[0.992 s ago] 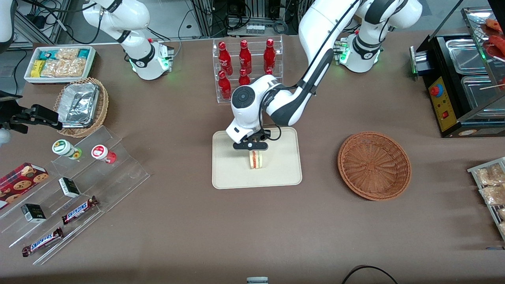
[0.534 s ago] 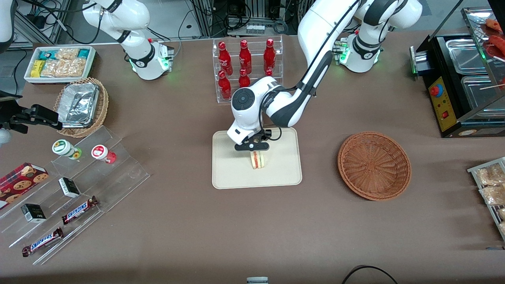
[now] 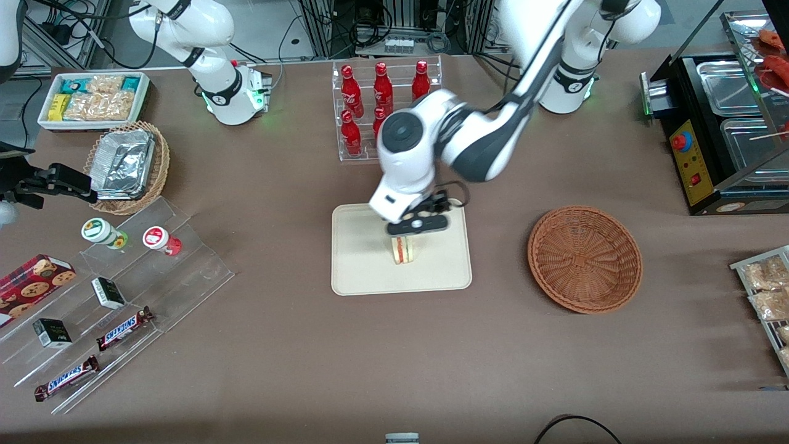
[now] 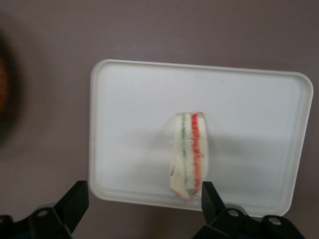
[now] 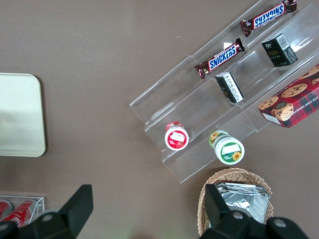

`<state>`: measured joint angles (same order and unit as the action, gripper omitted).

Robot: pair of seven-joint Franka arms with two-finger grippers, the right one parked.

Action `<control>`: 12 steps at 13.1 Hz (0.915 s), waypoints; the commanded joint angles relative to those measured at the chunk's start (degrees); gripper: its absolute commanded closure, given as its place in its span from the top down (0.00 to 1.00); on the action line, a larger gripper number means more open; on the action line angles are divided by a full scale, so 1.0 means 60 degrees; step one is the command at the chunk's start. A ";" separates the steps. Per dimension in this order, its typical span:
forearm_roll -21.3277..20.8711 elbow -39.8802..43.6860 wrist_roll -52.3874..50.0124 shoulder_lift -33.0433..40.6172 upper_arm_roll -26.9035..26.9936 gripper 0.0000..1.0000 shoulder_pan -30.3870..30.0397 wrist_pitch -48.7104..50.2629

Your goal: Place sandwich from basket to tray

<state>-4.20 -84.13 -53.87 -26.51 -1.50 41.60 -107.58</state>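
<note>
The tray [image 3: 363, 271] spreads beneath the gripper [image 3: 417, 225], bare surface all round the sandwich [image 3: 402, 250], which stands on edge near its middle. The basket [image 3: 584, 259] sits well apart, toward the working arm's end. The gripper hangs well above the sandwich, fingers [image 4: 74, 201] spread wide, touching nothing, pointing down.

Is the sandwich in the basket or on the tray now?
On the tray: the sandwich stands there, open gripper above; basket empty.

Pincer [image 3: 412, 229] open above sandwich [image 3: 402, 250] on tray [image 3: 363, 265]; bottle rack [image 3: 385, 105] near arm.
</note>
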 commanded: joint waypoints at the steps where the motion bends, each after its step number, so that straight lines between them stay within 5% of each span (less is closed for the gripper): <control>1: -0.0061 -0.0246 -0.0675 0.1178 0.0291 1.00 -0.0150 0.1109; 5: 0.0099 -0.0275 0.0404 0.2497 0.1610 1.00 -0.0442 0.2327; 12: 0.0684 -0.0378 0.5060 0.3920 0.1641 1.00 -0.3295 0.4290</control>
<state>-2.26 -84.64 -30.41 -5.94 8.95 26.24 -83.67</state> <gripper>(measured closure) 0.000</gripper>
